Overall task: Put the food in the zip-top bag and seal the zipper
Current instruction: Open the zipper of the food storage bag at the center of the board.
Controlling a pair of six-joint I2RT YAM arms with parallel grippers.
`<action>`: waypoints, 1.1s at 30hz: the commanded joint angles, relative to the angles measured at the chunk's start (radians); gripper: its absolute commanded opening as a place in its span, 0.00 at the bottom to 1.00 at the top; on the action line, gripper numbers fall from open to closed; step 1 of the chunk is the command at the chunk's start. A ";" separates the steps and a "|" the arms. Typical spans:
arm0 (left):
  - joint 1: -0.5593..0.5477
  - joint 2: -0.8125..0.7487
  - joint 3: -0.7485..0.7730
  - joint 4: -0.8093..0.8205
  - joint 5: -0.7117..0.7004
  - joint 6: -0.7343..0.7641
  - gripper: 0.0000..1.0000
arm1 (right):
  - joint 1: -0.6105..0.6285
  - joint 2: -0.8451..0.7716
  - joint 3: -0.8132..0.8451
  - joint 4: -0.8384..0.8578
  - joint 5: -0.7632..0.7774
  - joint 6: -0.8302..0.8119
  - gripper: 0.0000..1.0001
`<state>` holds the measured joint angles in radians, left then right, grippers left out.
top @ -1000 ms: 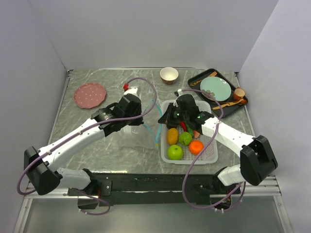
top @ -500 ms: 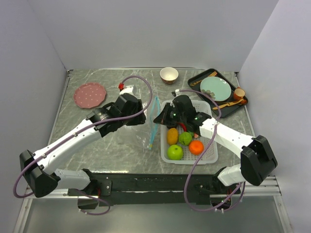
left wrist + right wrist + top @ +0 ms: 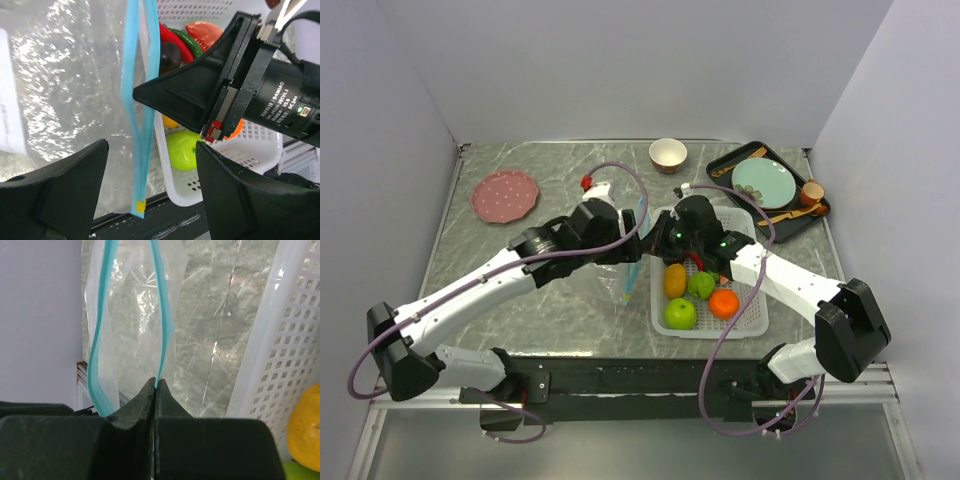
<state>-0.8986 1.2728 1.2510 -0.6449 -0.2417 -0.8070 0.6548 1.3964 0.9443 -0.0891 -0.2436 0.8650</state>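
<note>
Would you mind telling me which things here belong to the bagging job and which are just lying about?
Job: zip-top bag, zipper, food, white basket holding it.
Lying about: pink plate, bowl, black tray, teal plate, small cup.

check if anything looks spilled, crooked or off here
Nothing spilled or damaged. The zip-top bag is held by one side of its zipper, pinched in the right gripper, mouth gaping; the food sits in the basket.
</note>
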 commanded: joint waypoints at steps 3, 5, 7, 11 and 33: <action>-0.043 0.092 0.080 -0.074 -0.160 -0.066 0.73 | 0.008 -0.027 0.039 0.043 0.018 0.005 0.00; -0.045 0.106 0.087 -0.099 -0.212 -0.086 0.72 | 0.008 -0.031 0.033 0.045 0.017 0.005 0.00; -0.045 0.115 0.093 -0.108 -0.254 -0.096 0.71 | 0.008 -0.036 0.031 0.037 0.021 0.003 0.00; -0.046 0.131 0.096 -0.111 -0.284 -0.095 0.69 | 0.008 -0.046 0.022 0.037 0.023 0.000 0.00; -0.045 0.192 0.185 -0.170 -0.358 -0.086 0.17 | 0.008 -0.068 -0.010 -0.011 0.052 -0.038 0.00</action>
<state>-0.9405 1.4933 1.3808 -0.7860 -0.5533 -0.8852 0.6552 1.3521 0.9401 -0.0952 -0.2230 0.8471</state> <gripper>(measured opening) 0.235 0.012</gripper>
